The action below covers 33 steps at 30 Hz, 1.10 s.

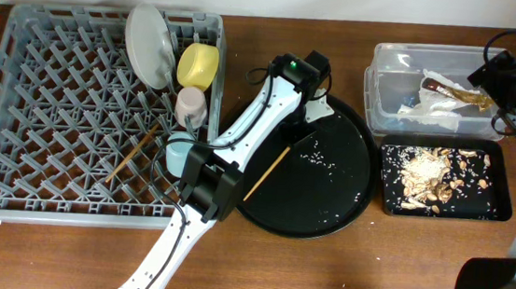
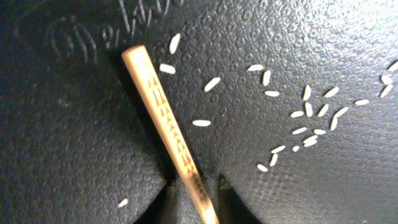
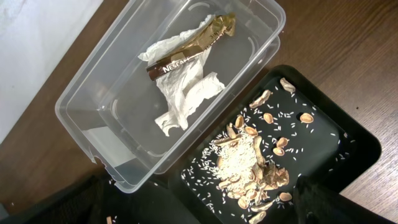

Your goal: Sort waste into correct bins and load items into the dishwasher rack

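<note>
One chopstick lies on the large round black tray, also seen overhead. My left gripper is low over it, a finger on each side with small gaps, closing. The other chopstick lies in the grey dishwasher rack, with the plate, yellow bowl, pink cup and blue cup. My right gripper is open and empty above the bins. The clear tub holds napkins and the wrapper. The black rectangular tray holds food scraps.
White rice grains are scattered on the round tray. The left arm stretches over the rack's right edge and the tray's left side. The tub and rectangular tray sit at the table's right. Bare wood lies along the front.
</note>
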Tool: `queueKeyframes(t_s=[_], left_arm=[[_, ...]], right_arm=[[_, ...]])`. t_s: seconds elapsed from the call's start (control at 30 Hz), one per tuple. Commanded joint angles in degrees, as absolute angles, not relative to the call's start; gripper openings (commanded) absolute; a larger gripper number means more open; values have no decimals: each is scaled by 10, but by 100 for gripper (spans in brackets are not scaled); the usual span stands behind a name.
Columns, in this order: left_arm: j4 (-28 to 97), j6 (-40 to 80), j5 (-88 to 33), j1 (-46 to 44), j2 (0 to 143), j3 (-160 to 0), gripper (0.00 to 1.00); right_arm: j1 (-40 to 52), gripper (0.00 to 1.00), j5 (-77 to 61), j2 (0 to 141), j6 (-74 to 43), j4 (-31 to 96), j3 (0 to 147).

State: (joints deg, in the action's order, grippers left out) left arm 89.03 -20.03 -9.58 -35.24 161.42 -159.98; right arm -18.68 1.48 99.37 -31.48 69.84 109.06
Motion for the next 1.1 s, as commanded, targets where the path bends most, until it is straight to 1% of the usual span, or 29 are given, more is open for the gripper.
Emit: queueKeyframes(t_s=[0.0, 0.1, 0.17, 0.27, 0.3, 0.37, 0.5, 0.6, 0.7, 0.83, 1.0, 1.07], left_arm=[[884, -202, -107, -355, 1642, -1601, 8], [885, -202, -107, -355, 1641, -1602, 2], [903, -202, -98, -355, 1641, -1621, 1], [967, -159, -59, -346, 1640, -1753, 1], [966, -112, -36, -337, 1630, -1801, 0], [967, -109, -35, -313, 1555, -1799, 1], [967, -74, 12, -262, 1440, -1795, 1], [967, -73, 30, -208, 1334, -1731, 1], [967, -73, 61, -150, 1240, -1565, 0], [949, -74, 60, -98, 1235, -1431, 0], [849, -73, 61, -89, 1235, -1279, 1], [820, -73, 65, -85, 1235, -1250, 2]], right_arm=[[-188, 98, 18, 995, -318, 697, 1092], [-188, 99, 18, 995, -318, 697, 1092], [-188, 98, 18, 995, -318, 697, 1092], [-188, 98, 18, 995, -318, 697, 1092], [-188, 99, 18, 995, -318, 697, 1092], [-188, 98, 18, 995, -318, 697, 1092], [-188, 98, 18, 995, -318, 697, 1092], [-188, 98, 18, 996, -318, 697, 1092], [-188, 99, 18, 997, -318, 697, 1092], [-188, 99, 18, 997, -318, 697, 1092], [-188, 98, 18, 997, -318, 697, 1092], [-188, 98, 18, 997, -318, 697, 1092]])
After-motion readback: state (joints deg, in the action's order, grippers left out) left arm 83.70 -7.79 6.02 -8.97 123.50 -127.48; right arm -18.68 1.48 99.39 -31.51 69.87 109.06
